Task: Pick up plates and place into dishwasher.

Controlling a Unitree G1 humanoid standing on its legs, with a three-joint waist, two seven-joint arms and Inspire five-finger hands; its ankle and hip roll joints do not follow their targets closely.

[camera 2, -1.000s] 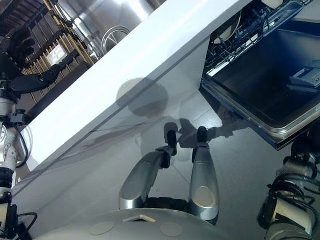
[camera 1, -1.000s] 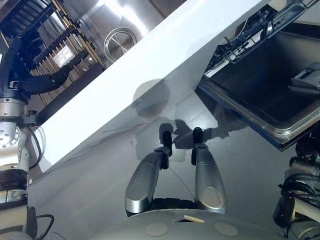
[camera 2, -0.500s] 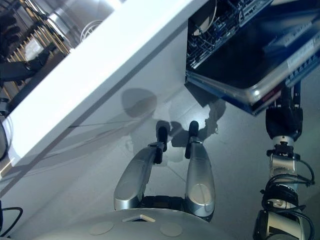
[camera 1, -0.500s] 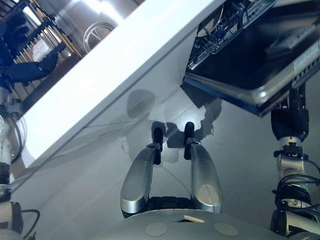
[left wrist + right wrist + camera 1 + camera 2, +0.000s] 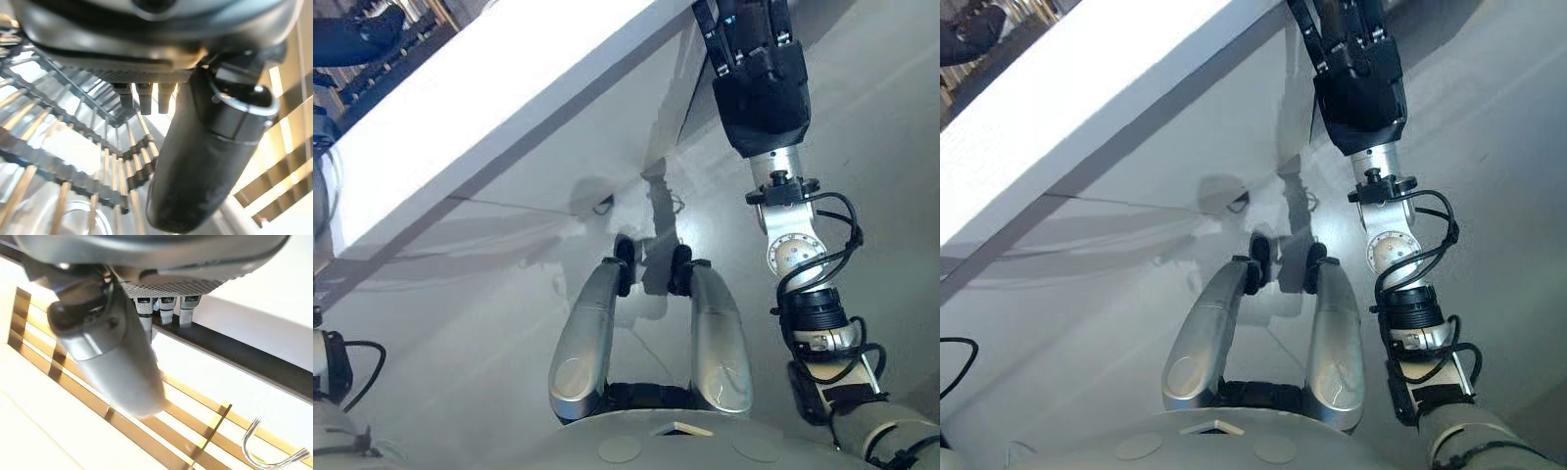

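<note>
Well, the robot's head has swung in the last second, so the whole picture has slid. The open dishwasher that filled the upper right a moment ago has gone off the frame, and that is the door being pushed shut, not the camera moving. What has moved the door is the right hand [image 5: 759, 83]. Half a second ago it hung low at the right edge under the dishwasher door. Now it is up at the top of the frame, right of centre, past the end of the white desk [image 5: 509, 108]. Its fingers are straight and run off the top edge. In its own wrist view the thumb [image 5: 110, 357] juts out free, with nothing between it and the fingers.

The left hand [image 5: 357, 24] is a dark shape in the upper left corner, over the dish rack [image 5: 63, 161] as before. Its wrist view looks down through the rack's rods. The thumb [image 5: 205, 152] stands clear and the fingers look relaxed, open and empty.

Neither hand has a plate in it, and I cannot pick one out among the rods. So I'd judge the job nearly done. The left hand stays empty, the right arm's lift is pushing the dishwasher door closed, and the first plate is already in.
</note>
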